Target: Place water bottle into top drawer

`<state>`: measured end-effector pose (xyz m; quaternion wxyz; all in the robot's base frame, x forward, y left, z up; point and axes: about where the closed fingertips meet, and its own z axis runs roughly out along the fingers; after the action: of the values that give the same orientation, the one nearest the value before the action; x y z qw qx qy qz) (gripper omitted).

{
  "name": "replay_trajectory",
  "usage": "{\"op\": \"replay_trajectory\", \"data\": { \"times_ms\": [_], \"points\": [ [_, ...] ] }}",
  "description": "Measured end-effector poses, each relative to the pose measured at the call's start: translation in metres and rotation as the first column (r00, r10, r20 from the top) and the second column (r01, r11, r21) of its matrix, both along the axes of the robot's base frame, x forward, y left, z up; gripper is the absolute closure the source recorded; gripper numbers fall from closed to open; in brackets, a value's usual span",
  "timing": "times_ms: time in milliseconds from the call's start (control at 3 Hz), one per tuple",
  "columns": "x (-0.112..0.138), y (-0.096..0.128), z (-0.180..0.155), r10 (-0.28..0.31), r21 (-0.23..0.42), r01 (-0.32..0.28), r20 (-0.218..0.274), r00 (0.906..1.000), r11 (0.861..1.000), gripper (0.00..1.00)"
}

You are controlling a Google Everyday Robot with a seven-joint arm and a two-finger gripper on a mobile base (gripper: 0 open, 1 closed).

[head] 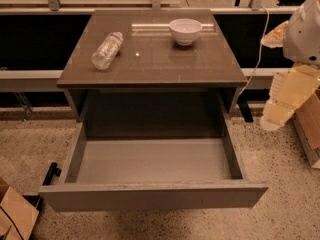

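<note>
The water bottle [107, 50] is clear crinkled plastic and lies on its side at the left of the brown cabinet top [150, 66]. The top drawer [152, 160] is pulled wide open below it, and its grey floor is bare. My arm comes in at the right edge, and its pale yellowish end with the gripper [274, 118] hangs right of the cabinet, well above the drawer opening. It is far from the bottle and holds nothing that I can see.
A white bowl [185, 30] stands at the back right of the cabinet top. A cardboard box [15, 216] sits on the floor at the lower left, and another box [310, 134] at the right edge. A railing and a dark wall run behind the cabinet.
</note>
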<state>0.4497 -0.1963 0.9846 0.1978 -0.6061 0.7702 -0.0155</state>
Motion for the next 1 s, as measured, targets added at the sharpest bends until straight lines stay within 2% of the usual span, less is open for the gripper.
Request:
{"op": "replay_trajectory", "data": {
  "times_ms": [333,667,1000],
  "points": [
    [0.02,0.035,0.013,0.052,0.086,-0.058,0.072,0.996,0.995,0.0],
    [0.052,0.067,0.021,0.044,0.205,-0.06,0.08,0.9959,0.977,0.0],
    [0.052,0.067,0.021,0.044,0.206,-0.059,0.08,0.9959,0.977,0.0]
  ]
}}
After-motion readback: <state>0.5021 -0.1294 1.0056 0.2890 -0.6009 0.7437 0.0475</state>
